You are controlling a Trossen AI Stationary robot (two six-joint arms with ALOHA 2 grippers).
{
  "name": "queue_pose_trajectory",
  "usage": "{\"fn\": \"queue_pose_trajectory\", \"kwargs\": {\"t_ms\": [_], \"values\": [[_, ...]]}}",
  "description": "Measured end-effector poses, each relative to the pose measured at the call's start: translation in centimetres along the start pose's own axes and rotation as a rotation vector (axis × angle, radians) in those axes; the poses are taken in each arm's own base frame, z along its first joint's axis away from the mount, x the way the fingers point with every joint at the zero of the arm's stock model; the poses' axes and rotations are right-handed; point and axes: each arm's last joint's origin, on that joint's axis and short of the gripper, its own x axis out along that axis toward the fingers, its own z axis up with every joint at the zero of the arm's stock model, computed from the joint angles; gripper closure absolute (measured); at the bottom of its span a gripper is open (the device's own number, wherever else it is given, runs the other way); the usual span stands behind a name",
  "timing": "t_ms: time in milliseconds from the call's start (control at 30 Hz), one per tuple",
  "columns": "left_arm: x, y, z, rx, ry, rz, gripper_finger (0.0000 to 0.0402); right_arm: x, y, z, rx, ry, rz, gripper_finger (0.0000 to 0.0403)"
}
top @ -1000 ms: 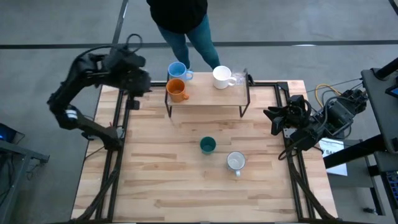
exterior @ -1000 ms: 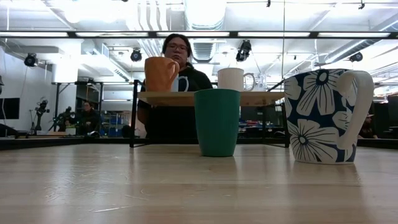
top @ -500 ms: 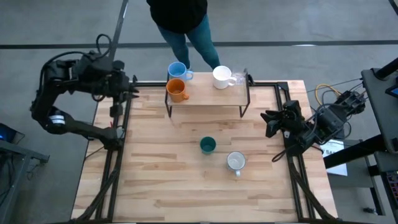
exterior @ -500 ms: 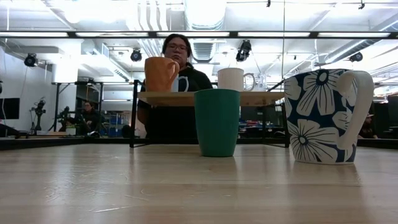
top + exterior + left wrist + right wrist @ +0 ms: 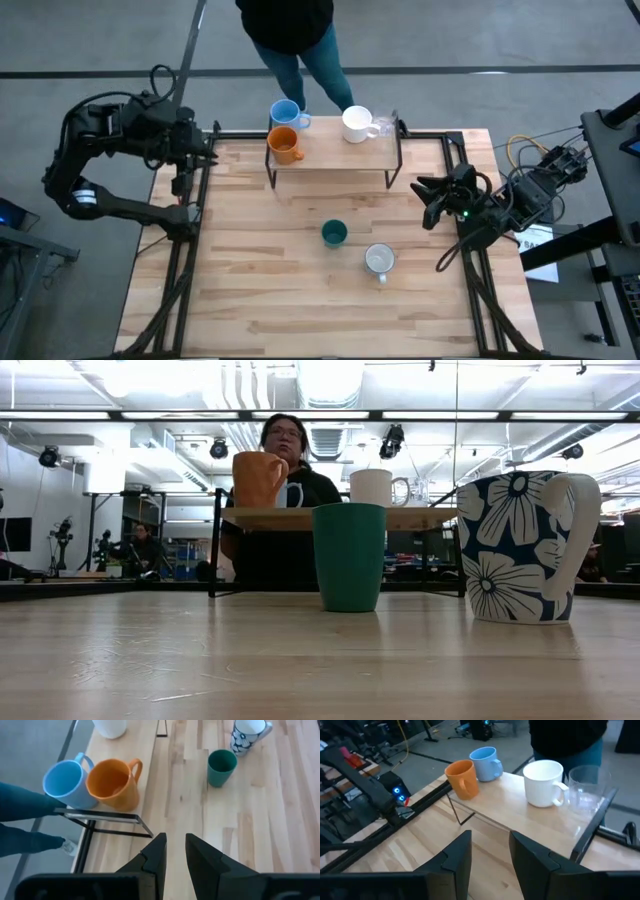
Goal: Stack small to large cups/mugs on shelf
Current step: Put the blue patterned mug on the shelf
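The shelf (image 5: 335,160) stands at the table's far edge on thin black legs. On it rest an orange mug (image 5: 285,146), a light blue mug (image 5: 286,114), a white mug (image 5: 357,123) and a clear glass (image 5: 388,124). On the tabletop stand a dark green cup (image 5: 334,233) and a blue-and-white flowered mug (image 5: 379,260). My left gripper (image 5: 205,152) hovers off the shelf's left end by the table's left rail, fingers a little apart and empty (image 5: 175,851). My right gripper (image 5: 421,190) hovers open and empty right of the shelf's right leg (image 5: 490,845).
A person (image 5: 295,40) stands just beyond the table's far edge, behind the shelf. Black frame rails (image 5: 185,250) run along the table's left and right sides. Bare wood (image 5: 300,310) lies nearer than the green cup and the flowered mug.
My left gripper has drawn back from the shelf's left end toward the table's left edge, rolling as it went. My right gripper has edged toward the table's middle and turned a little. The cups and mugs have stayed where they were.
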Motion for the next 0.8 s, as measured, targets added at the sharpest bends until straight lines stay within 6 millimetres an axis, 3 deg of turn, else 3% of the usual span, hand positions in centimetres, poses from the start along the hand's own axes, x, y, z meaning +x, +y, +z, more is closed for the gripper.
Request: {"fn": "queue_pose_trajectory", "kwargs": {"t_ms": [800], "values": [[0.5,-0.4,-1.3,-0.015,0.025,-0.040,0.0344,0.5,1.2,-0.6,0.006,0.021,0.011,0.0272]]}}
